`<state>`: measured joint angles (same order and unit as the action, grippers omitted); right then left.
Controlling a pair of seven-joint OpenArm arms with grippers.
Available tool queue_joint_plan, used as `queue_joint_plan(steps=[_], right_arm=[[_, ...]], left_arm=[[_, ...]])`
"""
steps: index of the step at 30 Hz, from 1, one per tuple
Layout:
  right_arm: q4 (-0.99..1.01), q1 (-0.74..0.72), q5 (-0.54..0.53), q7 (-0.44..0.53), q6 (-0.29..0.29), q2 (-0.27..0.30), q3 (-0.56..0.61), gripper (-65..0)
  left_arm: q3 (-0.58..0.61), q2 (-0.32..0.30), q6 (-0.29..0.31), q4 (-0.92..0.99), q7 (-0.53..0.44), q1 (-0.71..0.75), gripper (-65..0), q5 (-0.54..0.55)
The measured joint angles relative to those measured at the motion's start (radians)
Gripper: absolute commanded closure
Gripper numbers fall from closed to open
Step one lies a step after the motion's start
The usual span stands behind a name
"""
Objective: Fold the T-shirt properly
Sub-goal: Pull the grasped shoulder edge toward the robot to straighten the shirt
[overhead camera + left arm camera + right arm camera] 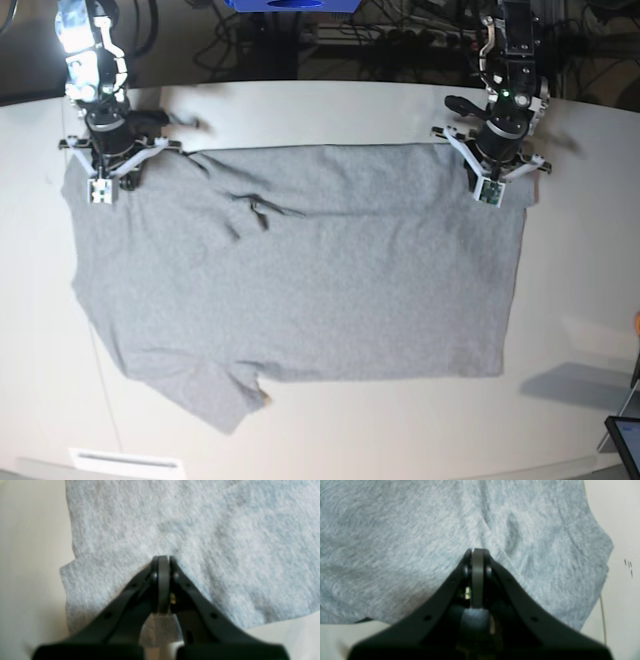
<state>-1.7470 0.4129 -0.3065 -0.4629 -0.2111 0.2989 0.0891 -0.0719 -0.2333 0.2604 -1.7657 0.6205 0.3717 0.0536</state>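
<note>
T-shirt [300, 270]: soft, limp; pinched at 10 and 2 o'clock corners by left gripper [163, 557], right gripper [477, 550].

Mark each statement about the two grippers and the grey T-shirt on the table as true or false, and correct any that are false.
1. The T-shirt lies spread out on the table. True.
2. Black lettering shows on the upward face of the shirt. False: the visible face is plain grey.
3. The left gripper has its jaws closed together over the fabric. True.
4. The right gripper hangs over bare table, away from the shirt. False: it is at the shirt's far edge, with fabric all around its tip.
5. Both arms are at the near edge of the shirt in the base view. False: both are at the far edge, one at each corner.
</note>
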Motion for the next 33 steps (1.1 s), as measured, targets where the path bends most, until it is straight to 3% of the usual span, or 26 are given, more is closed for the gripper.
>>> queue_joint_plan(steps=[8,13,33], right_arm=[[-0.036,0.039,0.000,-0.010,-0.001,0.000,0.000,0.0],[-0.042,0.050,-0.001,-0.009,-0.051,0.000,0.000,0.0],[-0.051,0.117,0.005,0.039,-0.060,0.000,0.000,0.0]], left_arm=[[0.003,-0.019,0.000,-0.006,-0.010,0.026,0.0,0.002],[0.003,-0.021,0.000,-0.024,-0.006,0.048,0.0,0.002],[0.006,-0.041,-0.003,-0.044,-0.035,0.117,0.0,0.002]])
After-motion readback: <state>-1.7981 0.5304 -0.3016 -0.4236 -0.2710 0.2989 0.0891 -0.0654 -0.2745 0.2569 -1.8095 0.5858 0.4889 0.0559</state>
